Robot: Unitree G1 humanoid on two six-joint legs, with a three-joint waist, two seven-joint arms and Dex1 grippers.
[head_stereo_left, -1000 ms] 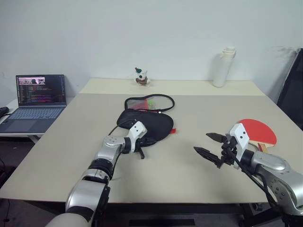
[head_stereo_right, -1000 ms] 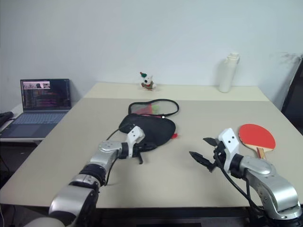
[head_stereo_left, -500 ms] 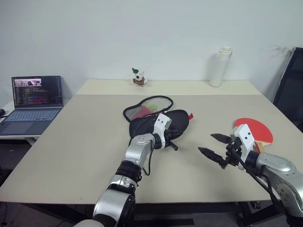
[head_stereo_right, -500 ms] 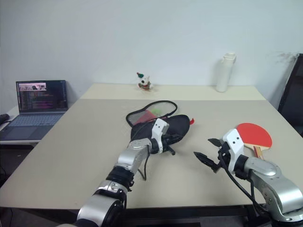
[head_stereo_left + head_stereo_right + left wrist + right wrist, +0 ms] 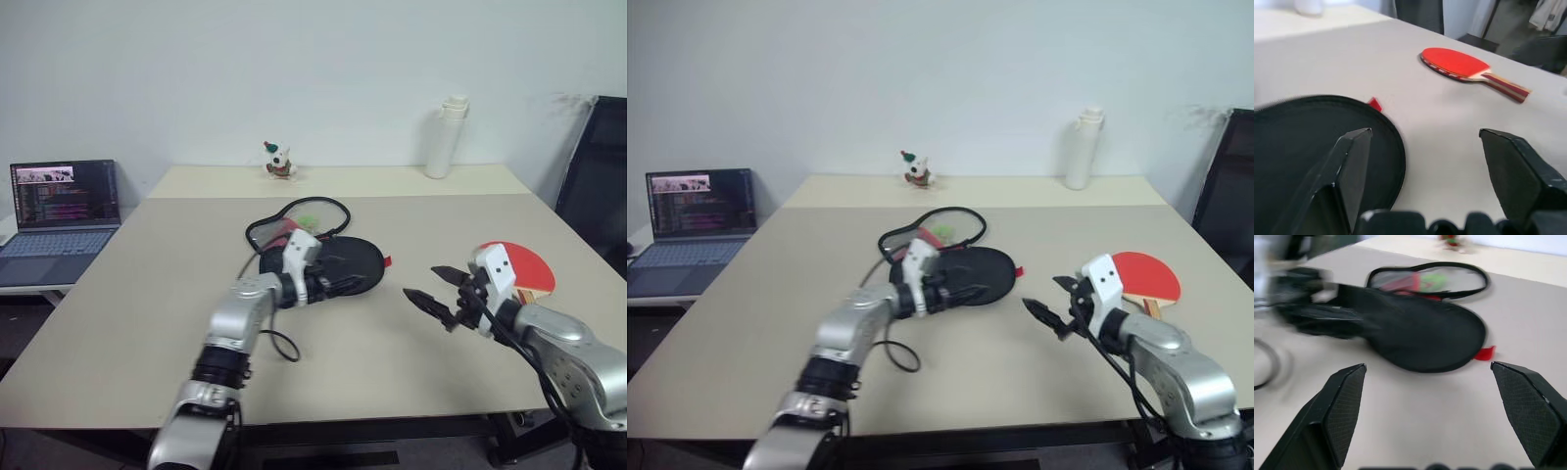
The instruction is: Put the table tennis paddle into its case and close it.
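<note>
I judge the main risk to be the soft case (image 5: pixel 328 271) sliding or folding shut if I nudge it: it lies mid-table with its flap thrown back, unpinned now that my left gripper (image 5: pixel 1422 166) stands spread over its near end, holding nothing. The table tennis paddle (image 5: pixel 519 268) lies red face up near the table's right edge, behind my right gripper (image 5: pixel 441 290), also spread and empty, so a careless reach could knock it off. A second ago the left fingers were pinched on the case; now they are released and raised, and the case sits further right.
</note>
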